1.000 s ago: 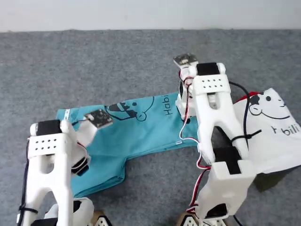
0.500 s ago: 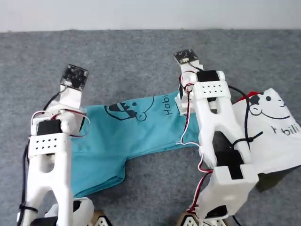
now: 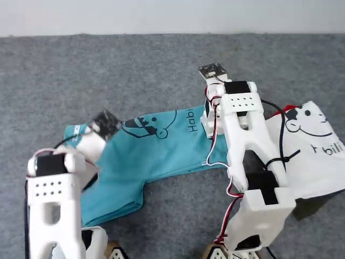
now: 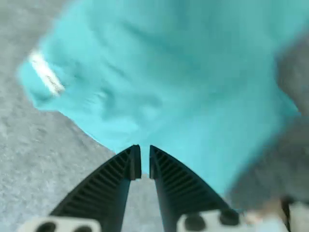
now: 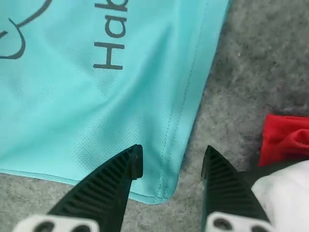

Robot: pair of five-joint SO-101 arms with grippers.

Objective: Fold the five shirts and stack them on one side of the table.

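Two states: left end effector (image 4: 145, 153) narrow over teal shirt (image 4: 193, 72); right end effector (image 5: 174, 153) wide astride hem.

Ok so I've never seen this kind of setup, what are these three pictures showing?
Two white plastic robot arms sit at a grey felt-covered table. One picture looks down from overhead; the other two come from cameras on each arm's wrist. A teal shirt with dark print lies in the middle, a white printed shirt beside it. The left arm's black fingers are closed at the teal shirt's edge; the right arm's fingers are open over its corner. Neither clearly holds anything.
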